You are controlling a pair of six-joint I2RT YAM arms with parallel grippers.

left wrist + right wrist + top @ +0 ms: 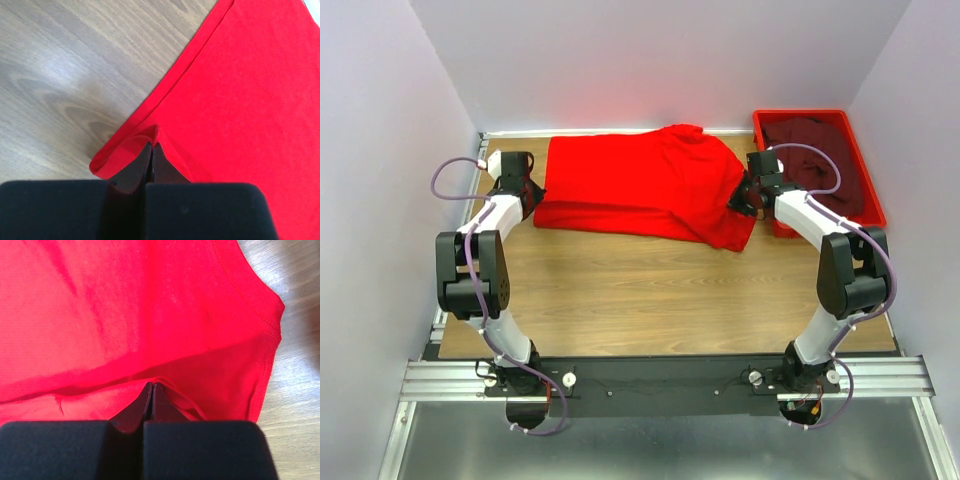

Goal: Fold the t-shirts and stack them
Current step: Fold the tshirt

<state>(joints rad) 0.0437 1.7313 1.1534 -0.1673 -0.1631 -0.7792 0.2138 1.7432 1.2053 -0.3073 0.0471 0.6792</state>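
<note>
One red t-shirt (pixel 640 185), one maroon t-shirt (pixel 825 135), one red tray (pixel 800 114), one table (pixel 650 290), one left arm (pixel 470 265), one right arm (pixel 850 270).

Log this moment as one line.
left gripper: shut on red t-shirt edge | right gripper: shut on red t-shirt | red t-shirt: lying on table | maroon t-shirt: in tray

A matt red cloth t-shirt (pixel 640 185) on a smooth wood-grain table (pixel 640 290); glossy red plastic tray (pixel 800 113).
</note>
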